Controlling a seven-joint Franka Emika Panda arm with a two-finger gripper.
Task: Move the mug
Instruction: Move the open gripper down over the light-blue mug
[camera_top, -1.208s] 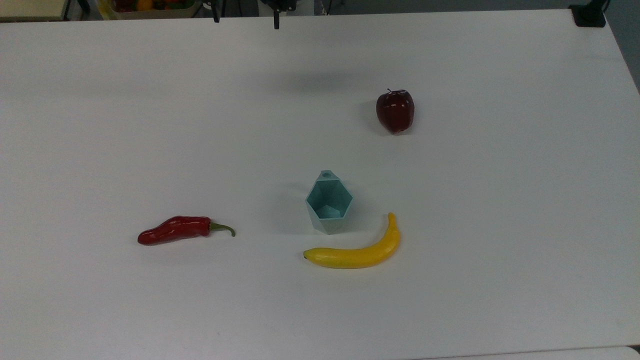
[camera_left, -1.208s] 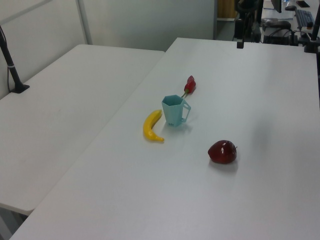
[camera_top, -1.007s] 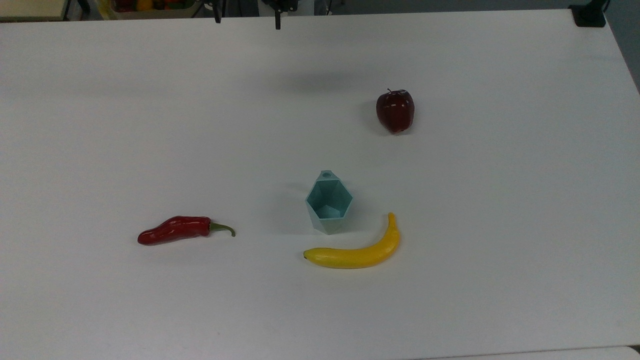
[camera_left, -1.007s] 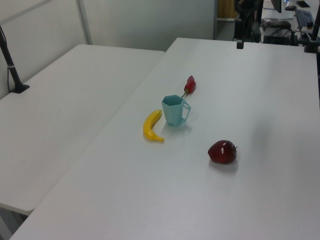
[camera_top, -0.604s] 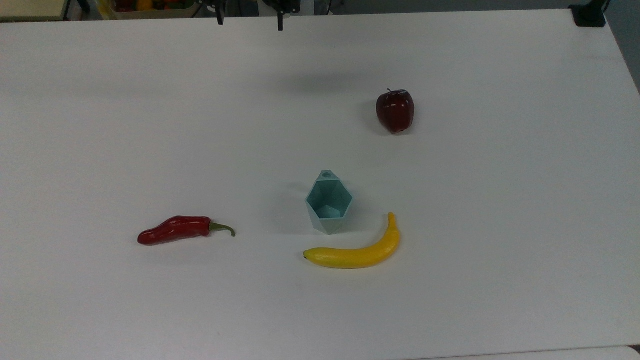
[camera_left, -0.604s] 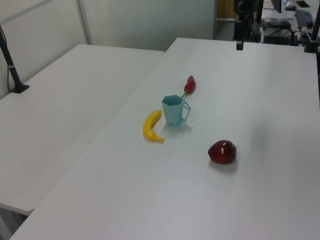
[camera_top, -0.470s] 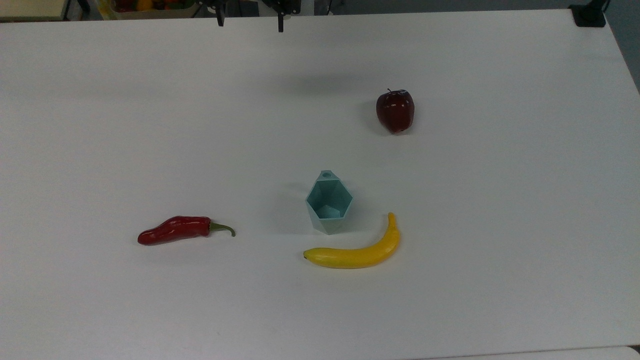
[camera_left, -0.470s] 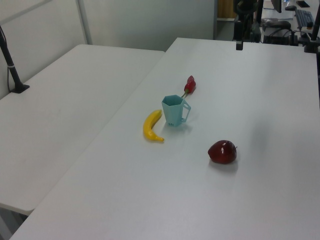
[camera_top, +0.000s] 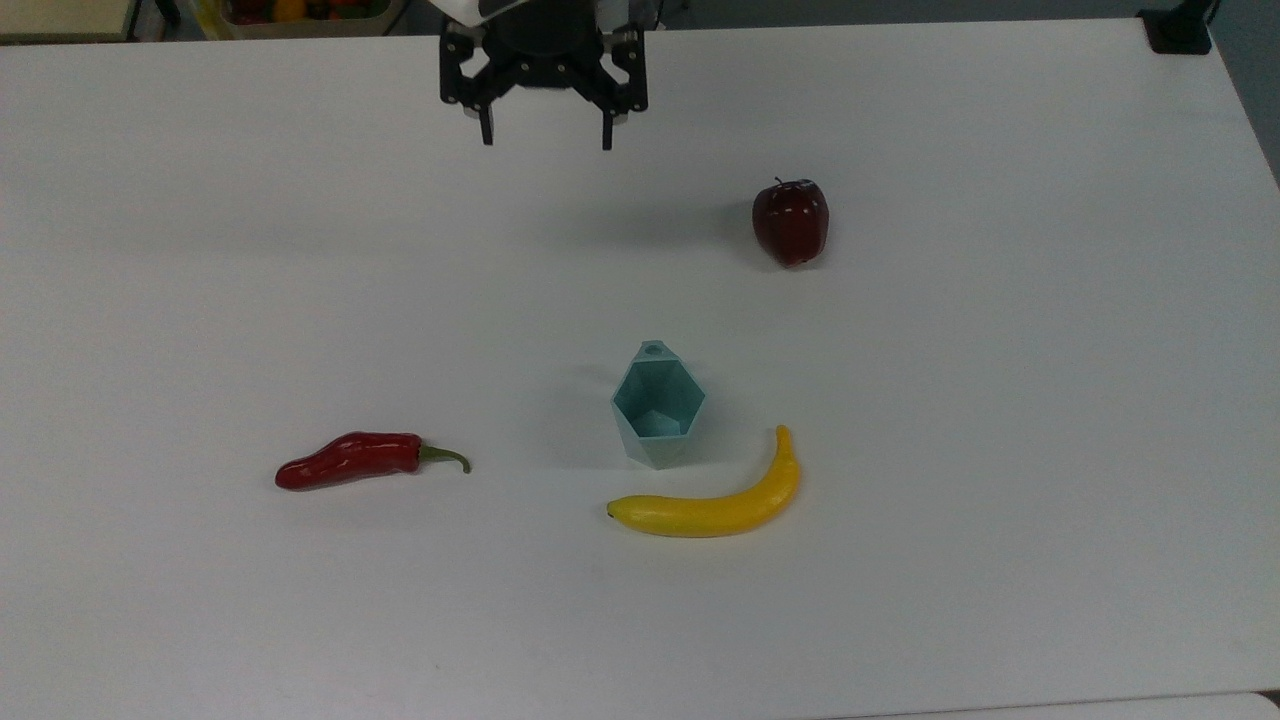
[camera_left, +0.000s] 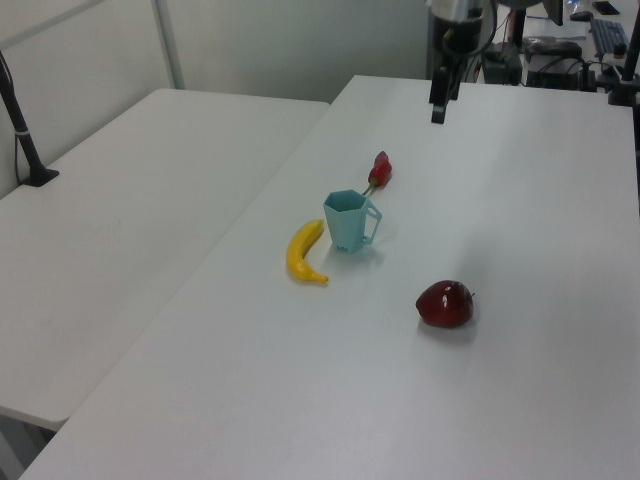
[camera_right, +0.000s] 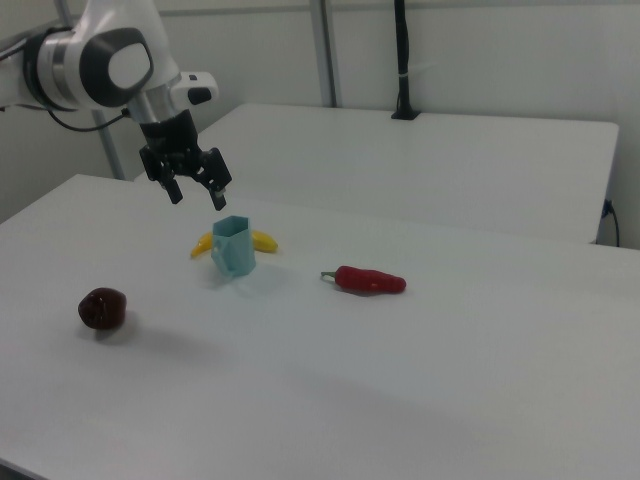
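Advancing over the table, the empty black two-finger gripper (camera_top: 545, 133), spread wide, nears the upright pale teal faceted mug (camera_top: 657, 406), and next must descend over its rim.

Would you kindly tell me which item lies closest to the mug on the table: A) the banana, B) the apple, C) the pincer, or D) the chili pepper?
A: in the top view the banana curves just beside the mug, while the other three sit clearly farther off.

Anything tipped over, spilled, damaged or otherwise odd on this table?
Nothing stands out. The mug stands upright and empty beside the banana; the chili pepper and apple lie apart from it, intact. The open gripper hangs above the table.
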